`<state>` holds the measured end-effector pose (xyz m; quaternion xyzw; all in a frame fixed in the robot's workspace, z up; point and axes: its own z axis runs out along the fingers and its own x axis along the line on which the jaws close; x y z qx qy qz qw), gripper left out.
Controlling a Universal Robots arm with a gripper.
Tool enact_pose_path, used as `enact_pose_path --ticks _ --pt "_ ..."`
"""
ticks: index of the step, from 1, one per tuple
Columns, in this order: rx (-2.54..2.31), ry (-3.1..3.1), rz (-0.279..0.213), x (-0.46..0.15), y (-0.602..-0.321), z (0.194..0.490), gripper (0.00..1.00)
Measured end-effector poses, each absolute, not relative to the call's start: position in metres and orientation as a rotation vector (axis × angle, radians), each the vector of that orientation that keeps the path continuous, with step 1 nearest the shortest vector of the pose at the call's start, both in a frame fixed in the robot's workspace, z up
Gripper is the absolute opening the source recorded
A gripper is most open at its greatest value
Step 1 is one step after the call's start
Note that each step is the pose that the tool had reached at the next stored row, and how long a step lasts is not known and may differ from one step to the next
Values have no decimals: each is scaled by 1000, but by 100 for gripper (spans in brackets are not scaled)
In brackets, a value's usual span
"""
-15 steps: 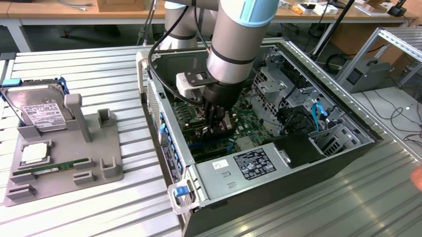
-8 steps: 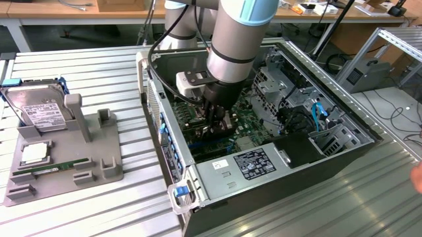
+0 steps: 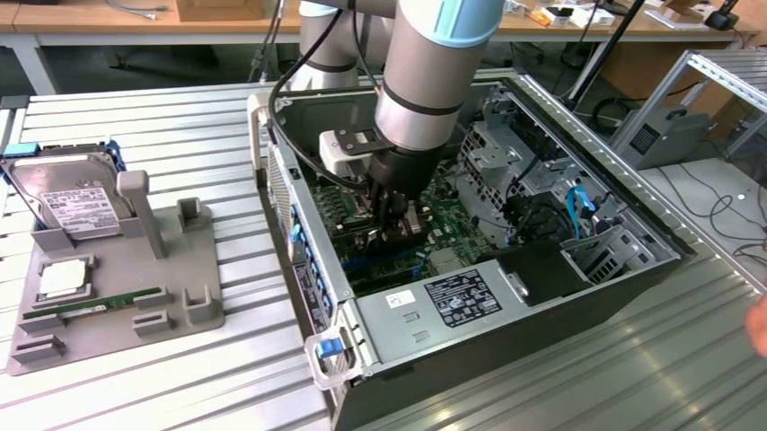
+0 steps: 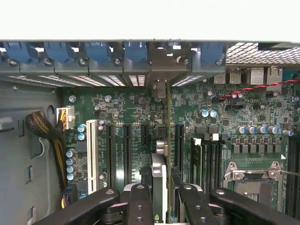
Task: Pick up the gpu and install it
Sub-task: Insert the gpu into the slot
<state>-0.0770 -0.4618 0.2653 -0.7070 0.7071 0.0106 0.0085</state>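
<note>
Gripper point(image 3: 396, 235): reaches down into the open computer case point(image 3: 623, 269), over the motherboard point(image 3: 450, 229); its black fingers point(image 4: 140, 206) are closed on the gpu.
Gpu point(image 4: 160, 187): held edge-on between the fingers, standing upright over the motherboard's expansion slots point(image 4: 127, 150); its metal bracket end lines up with the rear slot openings, and it seems to sit at or in a slot, though the view does not settle whether it is fully seated.
Holder tray point(image 3: 120, 296): grey, on the table point(image 3: 192, 144) at the exterior view's left, well apart from the case.
Hard drive point(image 3: 72, 202): silver, stands in the tray; its white label bears print too small to read.
Memory stick point(image 3: 102, 305): narrow, green, stands on its long edge in the tray.
Power supply label point(image 3: 464, 298): black with white print, not legible.
White slot point(image 4: 91, 150): beside the black slots.
</note>
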Motion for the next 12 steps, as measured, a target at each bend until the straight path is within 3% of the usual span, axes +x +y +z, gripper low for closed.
enact_pose_path --ticks 12 --pt "-2214 2214 22 -78 -461 265 27"
